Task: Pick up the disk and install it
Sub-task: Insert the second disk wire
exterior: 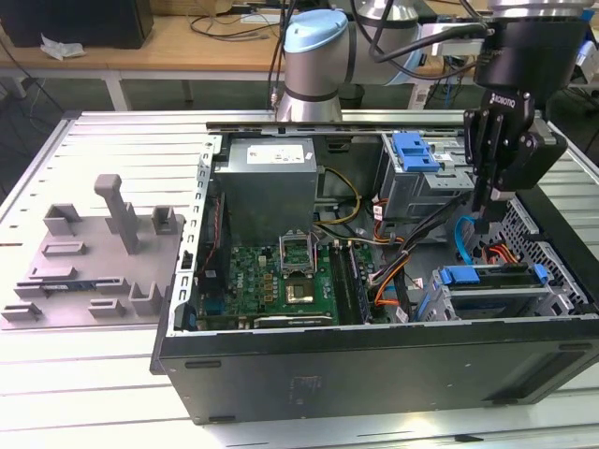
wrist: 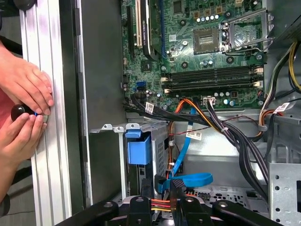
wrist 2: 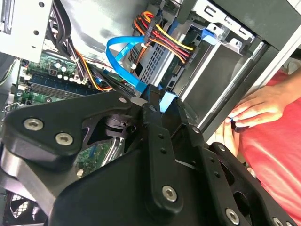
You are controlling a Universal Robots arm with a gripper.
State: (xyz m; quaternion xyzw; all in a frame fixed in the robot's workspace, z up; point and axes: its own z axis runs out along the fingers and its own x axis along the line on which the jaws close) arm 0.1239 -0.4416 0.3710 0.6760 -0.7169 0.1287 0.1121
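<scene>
I see a slatted aluminium worktable [exterior: 112, 140] carrying the work. Lying directly on it: an open black computer case [exterior: 374, 360] on its side toward the exterior view's right, and a grey fixture plate [exterior: 89, 267] with upright blocks toward the exterior view's left, just beside the case.

Black gripper [exterior: 482, 201] is showing upper right in the exterior view. Green motherboard [exterior: 281, 281], grey power supply [exterior: 271, 182], blue cable [wrist: 188, 180], blue-framed silver disk [exterior: 491, 290], black case [exterior: 374, 365].
</scene>
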